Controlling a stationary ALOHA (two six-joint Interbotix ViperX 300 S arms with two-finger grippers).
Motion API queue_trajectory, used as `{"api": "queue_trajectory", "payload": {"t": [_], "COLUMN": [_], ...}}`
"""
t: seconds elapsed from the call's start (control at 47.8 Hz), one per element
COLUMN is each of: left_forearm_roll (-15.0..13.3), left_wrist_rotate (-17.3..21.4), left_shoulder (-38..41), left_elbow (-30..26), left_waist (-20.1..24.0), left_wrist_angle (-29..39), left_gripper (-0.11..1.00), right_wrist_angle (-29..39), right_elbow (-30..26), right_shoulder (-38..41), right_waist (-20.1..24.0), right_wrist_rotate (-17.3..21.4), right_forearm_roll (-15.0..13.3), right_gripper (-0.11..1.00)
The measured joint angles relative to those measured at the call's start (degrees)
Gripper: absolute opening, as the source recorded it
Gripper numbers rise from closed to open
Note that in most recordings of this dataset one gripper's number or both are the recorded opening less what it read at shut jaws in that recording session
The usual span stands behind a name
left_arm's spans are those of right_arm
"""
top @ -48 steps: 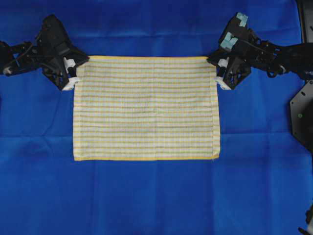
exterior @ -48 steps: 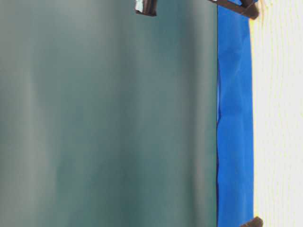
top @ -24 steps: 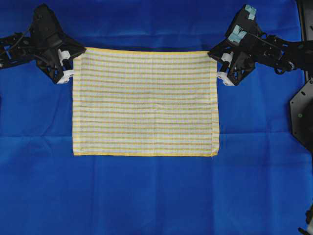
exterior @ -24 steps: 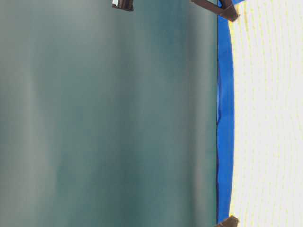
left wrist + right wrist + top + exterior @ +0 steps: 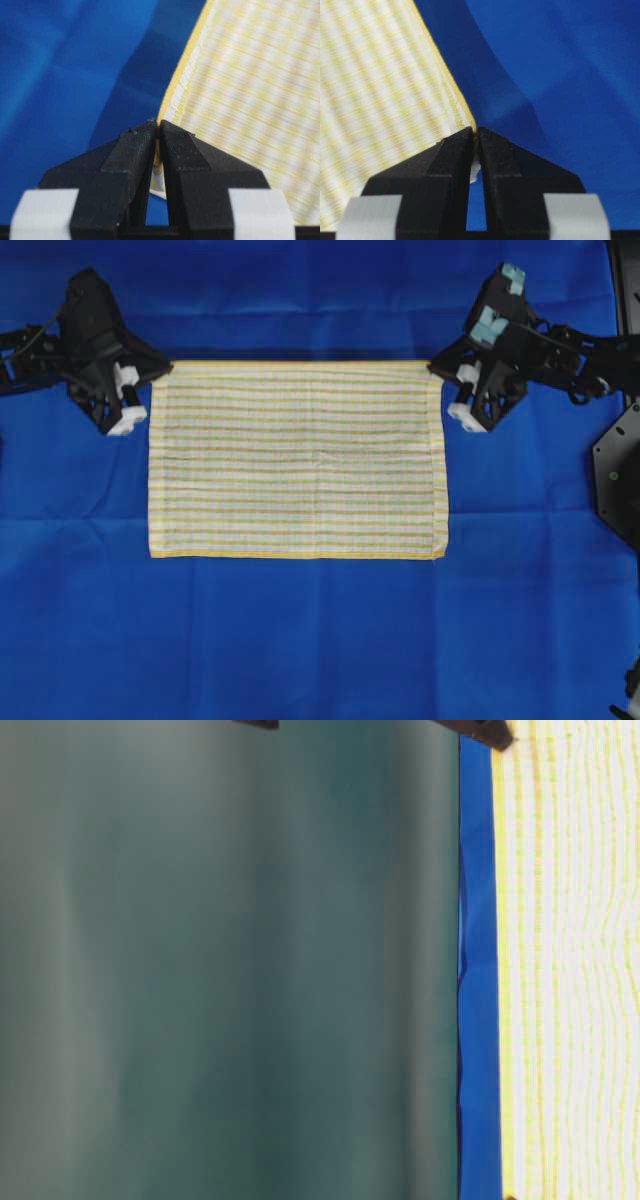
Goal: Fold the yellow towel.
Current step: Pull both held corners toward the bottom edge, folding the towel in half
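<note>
At the upper left of the overhead view, your left gripper [image 5: 150, 380] is pinching the far left corner of the thin yellow-and-white checked towel with yellow hems [image 5: 298, 460]; its wrist view is showing the black fingers [image 5: 135, 150] pressed together on the hem with cloth between them. The towel is lying in the centre of the frame on the large plain blue cloth [image 5: 320, 640], its far edge raised off that cloth and casting a dark shadow along it, its near edge resting flat. At the upper right, your right gripper [image 5: 438, 370] is clamping the far right corner in the same manner.

You are judged to be carrying the far edge toward the near edge. While doing so:
- Be keeping both grippers level with each other so the raised hem is running straight.
- Be holding light tension between the corners to prevent sagging.
- Be aligning the held corners directly over the near corners before lowering.
</note>
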Motion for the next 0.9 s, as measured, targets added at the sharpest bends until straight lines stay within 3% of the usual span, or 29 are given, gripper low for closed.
{"api": "queue_trajectory", "payload": {"t": [0.146, 0.293, 0.607, 0.774, 0.899], "left_forearm_roll": [0.0, 0.0, 0.0, 0.0, 0.09], "left_wrist_rotate": [-3.16, -6.68, -14.5, -18.54, -19.95], "left_shoulder": [-2.9, -5.98, -8.61, -8.61, -8.35], "left_elbow": [1.67, 2.81, 3.16, 2.99, 2.72], "left_waist": [-4.75, -10.11, -23.03, -29.09, -31.29], "left_wrist_angle": [0.7, 1.14, 2.11, 2.02, 2.02], "left_gripper": [0.03, 0.03, 0.03, 0.03, 0.03], "right_wrist_angle": [0.44, 1.32, 1.32, 1.05, 0.53], "right_elbow": [1.58, 2.9, 3.78, 3.78, 3.78], "right_shoulder": [-3.69, -7.12, -8.53, -8.35, -7.73], "right_waist": [4.92, 11.87, 24.7, 29.0, 31.2], "right_wrist_rotate": [0.26, 0.18, 0.26, 0.26, 0.26], "right_forearm_roll": [2.81, 7.38, 15.03, 18.11, 19.25], "right_gripper": [0.04, 0.04, 0.04, 0.04, 0.04]}}
